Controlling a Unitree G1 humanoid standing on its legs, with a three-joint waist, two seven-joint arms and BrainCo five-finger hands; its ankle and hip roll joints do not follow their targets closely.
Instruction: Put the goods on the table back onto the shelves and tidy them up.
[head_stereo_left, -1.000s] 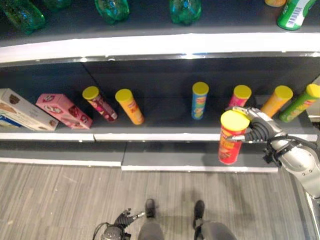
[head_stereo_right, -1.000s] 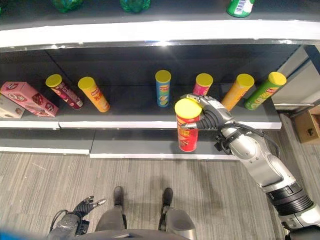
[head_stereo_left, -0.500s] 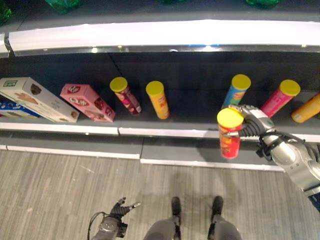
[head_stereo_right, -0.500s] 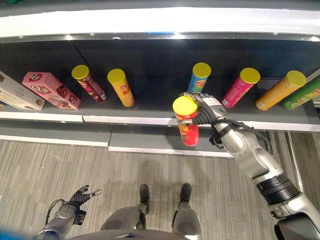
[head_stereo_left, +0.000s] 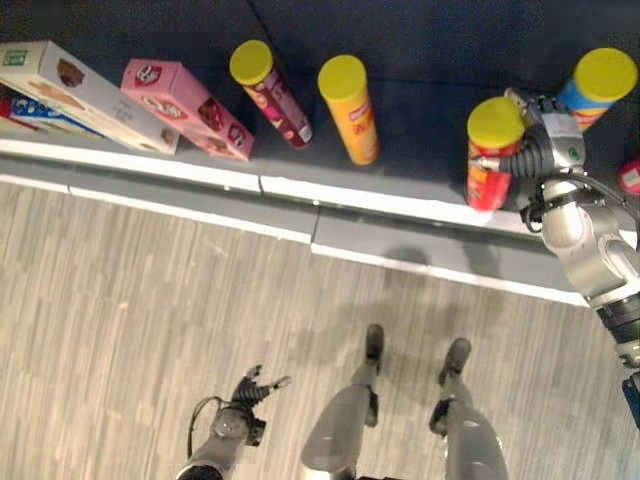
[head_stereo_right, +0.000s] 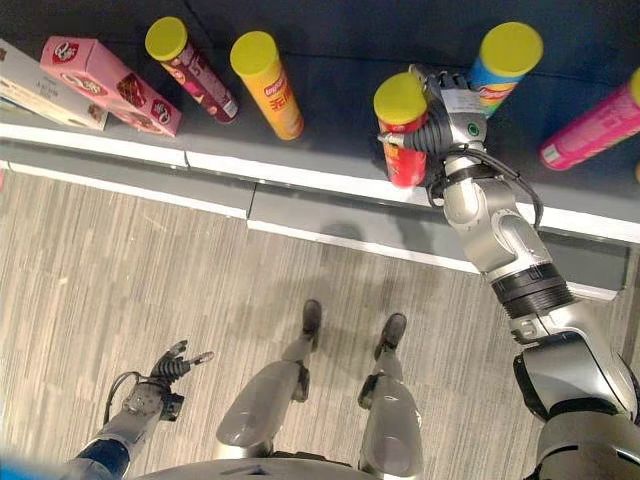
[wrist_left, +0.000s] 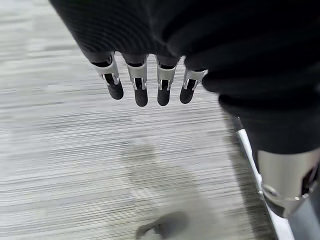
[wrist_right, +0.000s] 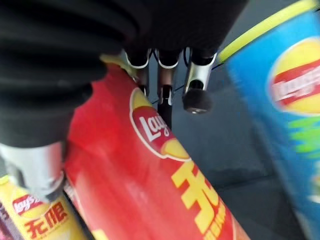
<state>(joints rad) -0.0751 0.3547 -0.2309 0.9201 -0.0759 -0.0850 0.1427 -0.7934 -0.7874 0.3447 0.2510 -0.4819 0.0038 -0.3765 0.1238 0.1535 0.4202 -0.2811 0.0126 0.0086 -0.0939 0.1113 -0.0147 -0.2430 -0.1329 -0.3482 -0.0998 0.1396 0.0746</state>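
The right hand (head_stereo_left: 541, 135) is curled round a red can (head_stereo_left: 489, 158) with a yellow lid, holding it upright over the front edge of the shelf (head_stereo_left: 390, 203). In the left eye view, a blue can (head_stereo_left: 596, 85) stands just past the hand on its outer side, and an orange can (head_stereo_left: 351, 107) and a dark red can (head_stereo_left: 268, 90) lean well off to its inner side, with a pink box (head_stereo_left: 186, 108) beyond them.

In the right eye view the red can's base sits close to the shelf's white lip, so released here it may tip forward and drop to the floor.

The left hand (wrist_left: 145, 82), in its own wrist view, hangs with relaxed, straight fingers above the floor, holding nothing.

In the right wrist view the fingers (wrist_right: 196, 89) reach round the red can, and the blue can's wall is just beside them. Pushing deeper could knock the blue can over, because the knuckles have little room on that side.
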